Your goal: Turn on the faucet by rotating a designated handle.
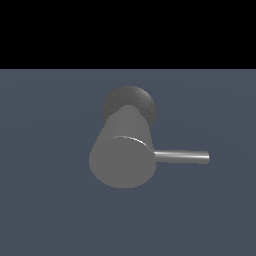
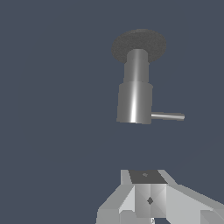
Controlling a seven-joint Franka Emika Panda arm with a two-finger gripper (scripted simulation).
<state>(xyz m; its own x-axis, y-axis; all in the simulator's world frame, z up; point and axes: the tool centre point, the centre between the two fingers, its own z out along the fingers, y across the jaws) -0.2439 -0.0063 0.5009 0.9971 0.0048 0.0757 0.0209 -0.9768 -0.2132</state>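
Note:
The faucet (image 1: 122,155) is a thick matte grey cylinder with a flat round end, rising from a darker speckled round base (image 1: 131,99). Its handle (image 1: 182,156), a thin shiny rod, sticks out sideways toward the exterior view's right. The wrist view shows the faucet (image 2: 134,98) side-on, with the handle (image 2: 168,116) jutting from the wider lower section. My gripper (image 2: 147,176) shows only in the wrist view, well short of the faucet and touching nothing. Its fingers (image 2: 142,194) sit together with no gap, and nothing is held. No arm appears in the exterior view.
A flat dark blue-grey floor (image 1: 45,200) surrounds the faucet. A black band fills the top of the exterior view. No other objects are in view.

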